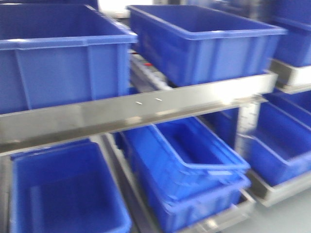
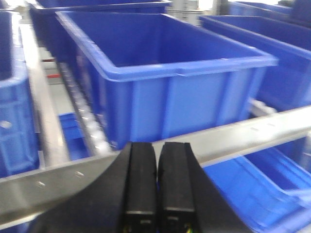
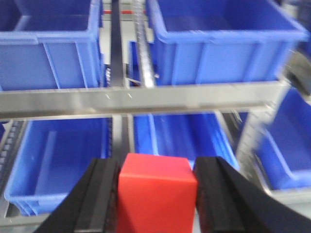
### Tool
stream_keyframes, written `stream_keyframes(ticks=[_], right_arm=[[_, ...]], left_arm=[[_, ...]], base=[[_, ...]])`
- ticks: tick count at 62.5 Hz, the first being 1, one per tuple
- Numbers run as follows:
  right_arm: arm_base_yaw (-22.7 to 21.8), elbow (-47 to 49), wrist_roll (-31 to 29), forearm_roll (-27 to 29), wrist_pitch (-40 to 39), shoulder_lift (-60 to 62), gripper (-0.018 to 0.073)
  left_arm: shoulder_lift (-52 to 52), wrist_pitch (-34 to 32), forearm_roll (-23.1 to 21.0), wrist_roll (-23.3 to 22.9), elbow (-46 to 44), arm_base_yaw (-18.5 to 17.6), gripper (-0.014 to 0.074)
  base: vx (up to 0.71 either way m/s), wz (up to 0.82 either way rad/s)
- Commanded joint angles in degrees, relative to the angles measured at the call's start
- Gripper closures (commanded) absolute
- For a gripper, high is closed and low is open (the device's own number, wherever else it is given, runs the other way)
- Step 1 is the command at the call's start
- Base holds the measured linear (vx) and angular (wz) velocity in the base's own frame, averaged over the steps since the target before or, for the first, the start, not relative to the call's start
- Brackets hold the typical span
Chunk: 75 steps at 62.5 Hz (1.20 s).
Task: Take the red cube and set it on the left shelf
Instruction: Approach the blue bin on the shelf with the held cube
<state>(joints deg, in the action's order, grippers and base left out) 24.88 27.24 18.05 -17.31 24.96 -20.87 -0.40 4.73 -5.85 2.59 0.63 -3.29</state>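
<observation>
The red cube fills the bottom middle of the right wrist view, and my right gripper is shut on it, one black finger pressed against each side. It hangs in front of a metal shelf rack holding blue bins on two levels. In the left wrist view my left gripper is shut with nothing between its fingers, just before the rack's front rail. Neither gripper nor the cube shows in the front view. I cannot tell which part is the left shelf.
The front view shows the rack's rail running across. Above it stand two deep blue bins. Below it sit a blue bin at the left and stacked, tilted blue bins. Further bins are at the right.
</observation>
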Motion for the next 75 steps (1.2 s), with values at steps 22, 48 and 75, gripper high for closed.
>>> stream_keyframes(ticks=[22,48,75], right_arm=[[-0.3,1.5,-0.7,-1.5,-4.9,-0.4,0.0485],[-0.3,1.5,-0.7,-1.5,-4.9,-0.4,0.0485],[-0.3,1.5,-0.7,-1.5,-4.9,-0.4,0.0485]], left_arm=[[-0.7,-5.2,-0.2,-0.3,1.4,-0.2,0.0495],[-0.7,-5.2,-0.2,-0.3,1.4,-0.2,0.0495],[-0.7,-5.2,-0.2,-0.3,1.4,-0.2,0.0495]], base=[[0.36,0.51],[0.23,0.38],[0.10,0.14]])
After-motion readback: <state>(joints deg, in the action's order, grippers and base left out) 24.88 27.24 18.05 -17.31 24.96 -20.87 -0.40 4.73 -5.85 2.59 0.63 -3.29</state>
